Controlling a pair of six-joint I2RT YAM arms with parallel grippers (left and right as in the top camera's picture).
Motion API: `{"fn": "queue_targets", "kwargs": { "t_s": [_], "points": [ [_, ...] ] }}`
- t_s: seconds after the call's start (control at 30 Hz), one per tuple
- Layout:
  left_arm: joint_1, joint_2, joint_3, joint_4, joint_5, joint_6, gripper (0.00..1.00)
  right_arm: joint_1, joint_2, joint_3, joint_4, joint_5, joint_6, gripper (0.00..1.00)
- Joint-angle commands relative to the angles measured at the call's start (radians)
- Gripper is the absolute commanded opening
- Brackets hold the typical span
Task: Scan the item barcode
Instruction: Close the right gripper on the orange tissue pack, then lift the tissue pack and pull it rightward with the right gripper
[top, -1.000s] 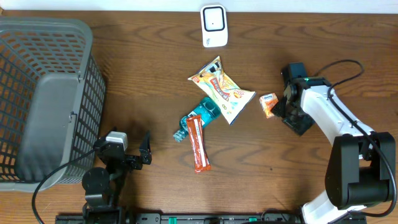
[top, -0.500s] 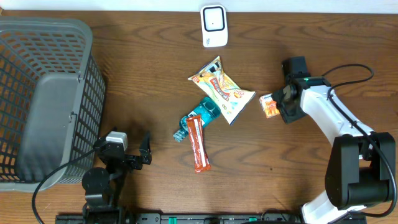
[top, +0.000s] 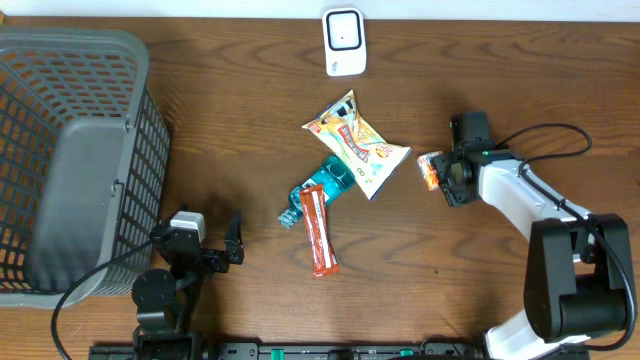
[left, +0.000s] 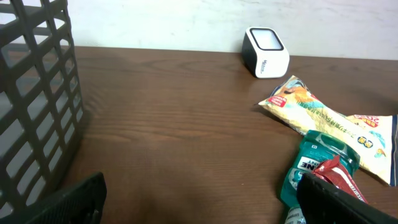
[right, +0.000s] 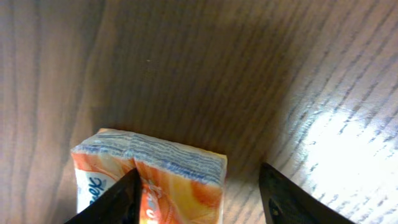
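A small orange-and-white packet (top: 430, 167) lies on the table right of centre. My right gripper (top: 441, 170) is down over it, open. In the right wrist view the packet (right: 155, 180) sits between the fingers. The left finger (right: 118, 202) overlaps its face, and a strip of bare wood separates it from the right finger (right: 292, 199). The white scanner (top: 343, 40) stands at the far edge, also visible in the left wrist view as the scanner (left: 265, 52). My left gripper (top: 234, 240) rests wide open near the front left, nothing between its fingers (left: 68, 202).
A yellow snack bag (top: 357, 145), a teal bottle (top: 325, 185) and a red bar (top: 320, 230) lie clustered mid-table. A grey mesh basket (top: 70, 160) fills the left side. The right arm's cable loops over the table at the right.
The right gripper has slid left and settled over the orange packet, its jaws narrowing around it. The left arm has not moved.
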Motion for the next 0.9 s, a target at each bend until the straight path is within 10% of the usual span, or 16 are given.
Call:
{"fn": "queue_targets", "kwargs": {
  "t_s": [0.0,0.13,0.43,0.87],
  "points": [
    [0.0,-0.002,-0.028,-0.012,-0.005,0.006,0.98,0.008,0.005,-0.063,0.021,0.023,0.008,0.42],
    [0.0,-0.002,-0.028,-0.012,-0.005,0.006,0.98,0.006,0.005,-0.072,0.067,0.027,-0.082,0.01],
    [0.0,-0.002,-0.028,-0.012,-0.005,0.006,0.98,-0.046,-0.149,-0.06,0.063,-0.595,-0.461,0.01],
    [0.0,-0.002,-0.028,-0.012,-0.005,0.006,0.98,-0.13,-0.399,-0.06,-0.481,-1.157,-0.473,0.02]
  ]
}}
